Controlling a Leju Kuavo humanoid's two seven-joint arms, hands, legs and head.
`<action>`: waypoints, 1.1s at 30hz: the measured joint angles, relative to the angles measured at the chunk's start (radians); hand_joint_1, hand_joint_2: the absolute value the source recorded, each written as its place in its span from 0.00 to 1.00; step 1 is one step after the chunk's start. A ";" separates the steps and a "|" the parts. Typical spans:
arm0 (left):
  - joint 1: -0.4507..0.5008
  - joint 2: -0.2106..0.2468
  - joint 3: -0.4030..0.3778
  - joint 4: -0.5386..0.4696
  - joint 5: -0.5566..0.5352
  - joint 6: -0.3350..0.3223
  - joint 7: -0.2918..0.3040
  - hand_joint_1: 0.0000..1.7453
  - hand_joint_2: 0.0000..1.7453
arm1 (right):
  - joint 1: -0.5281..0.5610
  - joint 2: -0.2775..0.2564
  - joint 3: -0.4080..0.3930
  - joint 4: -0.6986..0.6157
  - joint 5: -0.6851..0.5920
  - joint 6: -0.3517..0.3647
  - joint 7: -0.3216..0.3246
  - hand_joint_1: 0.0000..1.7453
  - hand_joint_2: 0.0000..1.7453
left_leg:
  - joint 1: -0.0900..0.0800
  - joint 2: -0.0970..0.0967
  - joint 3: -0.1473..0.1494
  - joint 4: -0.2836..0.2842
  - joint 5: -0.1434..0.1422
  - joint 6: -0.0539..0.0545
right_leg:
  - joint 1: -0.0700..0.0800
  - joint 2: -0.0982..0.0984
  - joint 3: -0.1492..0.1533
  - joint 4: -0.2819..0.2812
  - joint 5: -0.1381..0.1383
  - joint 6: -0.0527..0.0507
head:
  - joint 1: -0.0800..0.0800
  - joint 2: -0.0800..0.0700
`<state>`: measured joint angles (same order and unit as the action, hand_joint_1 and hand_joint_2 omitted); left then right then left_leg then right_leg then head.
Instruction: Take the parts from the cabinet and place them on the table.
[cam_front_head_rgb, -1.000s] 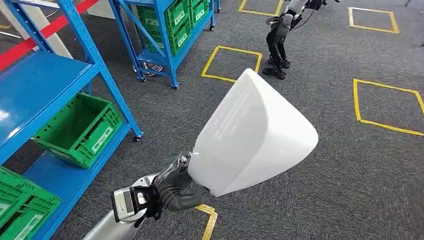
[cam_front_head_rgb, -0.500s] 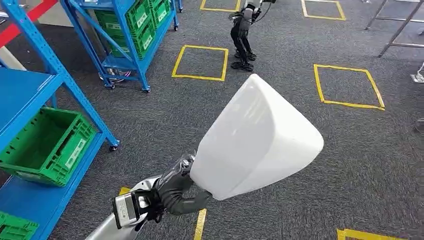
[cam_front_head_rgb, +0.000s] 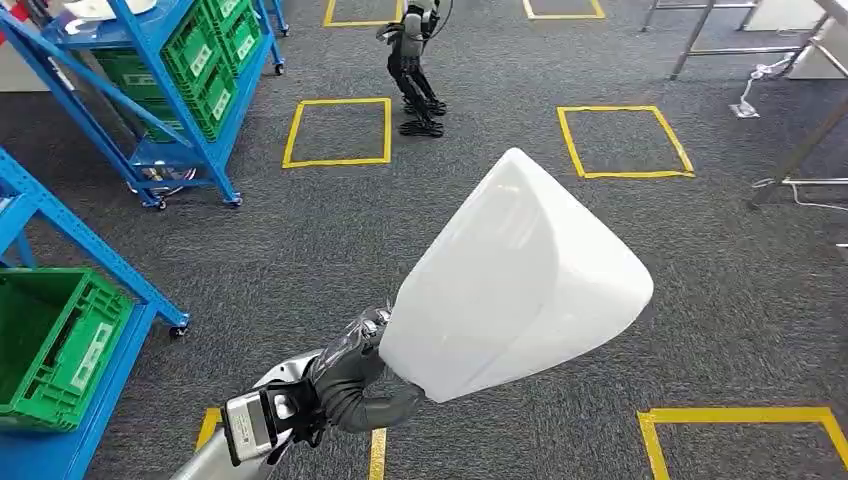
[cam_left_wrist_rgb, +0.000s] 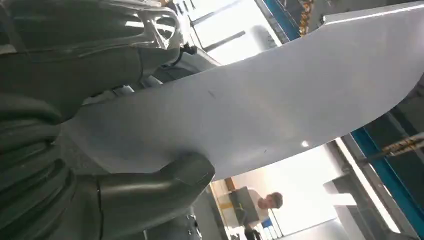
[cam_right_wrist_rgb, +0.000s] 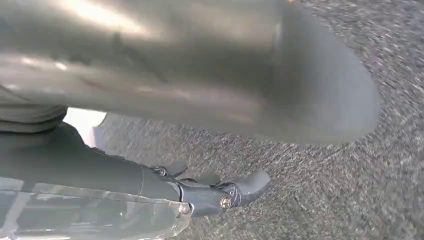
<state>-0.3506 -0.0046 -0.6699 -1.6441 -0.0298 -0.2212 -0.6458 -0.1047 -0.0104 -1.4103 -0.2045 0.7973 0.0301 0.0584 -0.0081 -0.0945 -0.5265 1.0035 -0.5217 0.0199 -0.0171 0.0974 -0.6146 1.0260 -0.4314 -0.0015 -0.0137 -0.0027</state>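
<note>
Our left hand (cam_front_head_rgb: 350, 385) grips the large white smooth plastic shell part (cam_front_head_rgb: 515, 280) by its near edge, held above the grey carpet floor (cam_front_head_rgb: 300, 230), our right hand (cam_right_wrist_rgb: 220, 192) hangs with fingers apart, holding nothing, and blue metal shelving with green crates (cam_front_head_rgb: 190, 70) stands beyond.

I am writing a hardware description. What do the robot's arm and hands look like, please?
The left arm is silver, with a black-framed white block at the wrist. The left hand is dark grey, with thick rubbery fingers. The right hand is dark too, with a small metal screw.
</note>
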 joint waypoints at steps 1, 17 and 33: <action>0.000 -0.001 0.000 -0.004 0.000 0.000 0.000 1.00 1.00 | -0.002 0.000 0.000 0.000 -0.001 0.000 0.000 0.00 0.00 | 0.000 0.010 0.003 -0.011 0.001 -0.004 | 0.000 0.014 -0.007 0.001 0.003 0.006 | -0.001 0.000; 0.006 -0.014 0.000 -0.021 -0.009 0.000 -0.005 1.00 1.00 | 0.003 -0.012 -0.001 0.000 -0.006 -0.025 -0.003 0.00 0.00 | -0.010 0.201 0.008 -0.017 0.006 -0.007 | 0.002 -0.140 0.025 -0.003 -0.032 0.024 | 0.002 0.000; 0.029 -0.006 0.000 -0.047 -0.009 -0.010 -0.038 1.00 1.00 | 0.018 -0.064 -0.002 -0.004 0.000 -0.103 0.069 0.00 0.00 | -0.002 0.030 -0.010 -0.008 0.009 -0.005 | -0.004 0.030 0.006 -0.004 -0.009 0.015 | 0.000 0.000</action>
<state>-0.3219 -0.0111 -0.6695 -1.6911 -0.0389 -0.2312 -0.6836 -0.0872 -0.0740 -1.4126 -0.2083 0.7973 -0.0725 0.1274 -0.0096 -0.0647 -0.5365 0.9952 -0.5126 0.0149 -0.0212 0.1273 -0.6085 1.0224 -0.4407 0.0130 -0.0137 -0.0027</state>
